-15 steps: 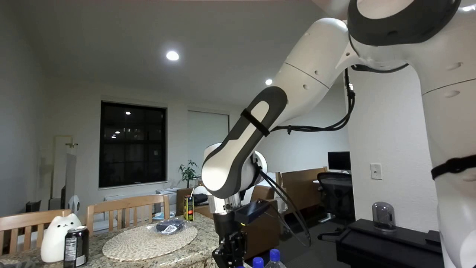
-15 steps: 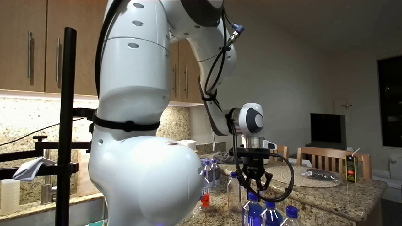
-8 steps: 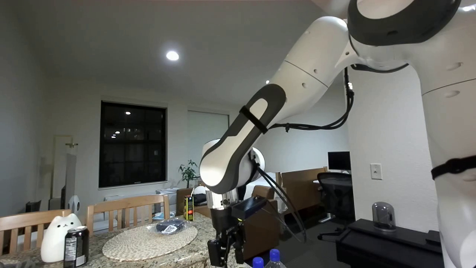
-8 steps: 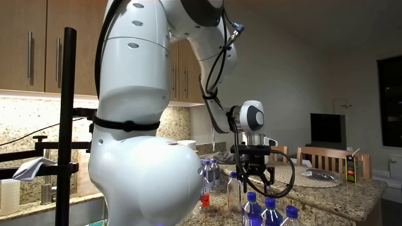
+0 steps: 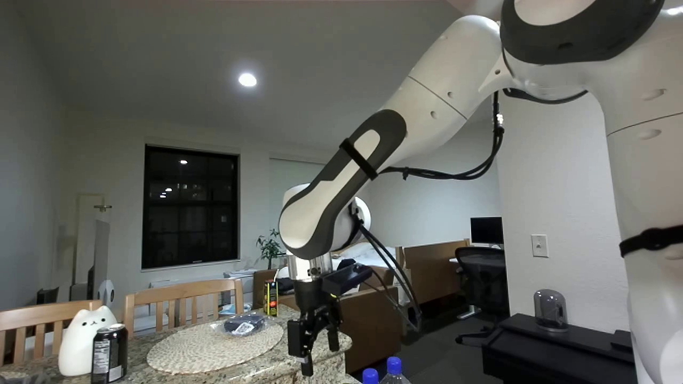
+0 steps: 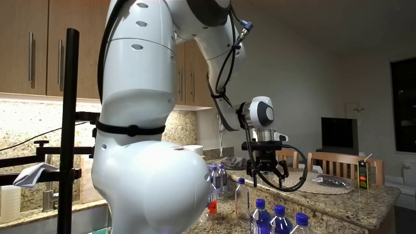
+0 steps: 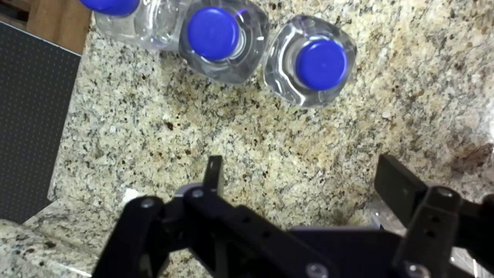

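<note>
My gripper (image 7: 301, 166) stands wide open with nothing between its fingers, above the speckled granite counter (image 7: 247, 131). In the wrist view a row of clear bottles with blue caps lies beyond the fingertips: the nearest bottle (image 7: 283, 69), a middle bottle (image 7: 247, 61) and a left bottle (image 7: 150, 23) cut by the frame edge. In an exterior view the gripper (image 6: 268, 183) hangs above and apart from the upright bottle (image 6: 260, 217). Beside that one stand another bottle (image 6: 280, 222) and a third (image 6: 301, 224). Part of a clear object (image 7: 389, 220) shows behind the right finger.
A lone bottle (image 6: 241, 198) and a bottle group (image 6: 214, 182) stand behind. The raised counter (image 6: 367, 208) bears a woven mat (image 5: 213, 346), a bagged item (image 5: 243, 324), a drink carton (image 5: 271, 298), a can (image 5: 110, 352) and a white cat figure (image 5: 85, 341).
My gripper has opened and let go of a blue-capped bottle, which stays standing in the row. The arm has since risen and moved slightly away from it.
</note>
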Tool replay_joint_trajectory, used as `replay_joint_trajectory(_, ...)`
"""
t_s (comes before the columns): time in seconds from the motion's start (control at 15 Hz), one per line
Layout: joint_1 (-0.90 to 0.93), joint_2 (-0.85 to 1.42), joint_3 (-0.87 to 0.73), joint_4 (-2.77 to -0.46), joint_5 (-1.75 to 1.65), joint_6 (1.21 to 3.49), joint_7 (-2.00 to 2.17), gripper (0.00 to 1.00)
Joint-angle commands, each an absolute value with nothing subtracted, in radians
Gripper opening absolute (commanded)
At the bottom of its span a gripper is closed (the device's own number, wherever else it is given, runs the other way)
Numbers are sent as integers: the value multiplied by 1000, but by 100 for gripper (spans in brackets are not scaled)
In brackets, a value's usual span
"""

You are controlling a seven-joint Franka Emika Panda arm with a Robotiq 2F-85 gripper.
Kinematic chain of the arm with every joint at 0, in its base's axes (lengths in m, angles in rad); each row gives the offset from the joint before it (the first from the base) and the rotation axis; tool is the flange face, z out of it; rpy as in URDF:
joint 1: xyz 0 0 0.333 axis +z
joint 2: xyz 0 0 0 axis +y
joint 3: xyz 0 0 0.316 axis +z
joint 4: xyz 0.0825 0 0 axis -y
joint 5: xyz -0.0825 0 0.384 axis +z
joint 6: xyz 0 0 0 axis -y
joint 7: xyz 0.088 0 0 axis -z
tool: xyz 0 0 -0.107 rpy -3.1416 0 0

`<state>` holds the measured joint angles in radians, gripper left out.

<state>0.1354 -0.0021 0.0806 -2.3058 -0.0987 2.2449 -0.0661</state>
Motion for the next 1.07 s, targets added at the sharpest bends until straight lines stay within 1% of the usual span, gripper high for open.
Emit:
replay_joint_trajectory(0.0,140,3,109,-2239,-135,2211,-3,100)
replay_joint_trajectory(0.33,169,70,148,-2107,-207,2168,200,100)
replay_joint_trajectory(0.53,208,132,168,-2017,-230,2042,416,100)
replay_joint_trajectory(0.73,243,206,181,-1912,-137,1904,528,100)
replay_joint_trajectory(0.8,238,154,171,-1986,-179,1980,468,100)
replay_joint_trajectory(1.0,259,204,172,-1925,-155,1933,507,100)
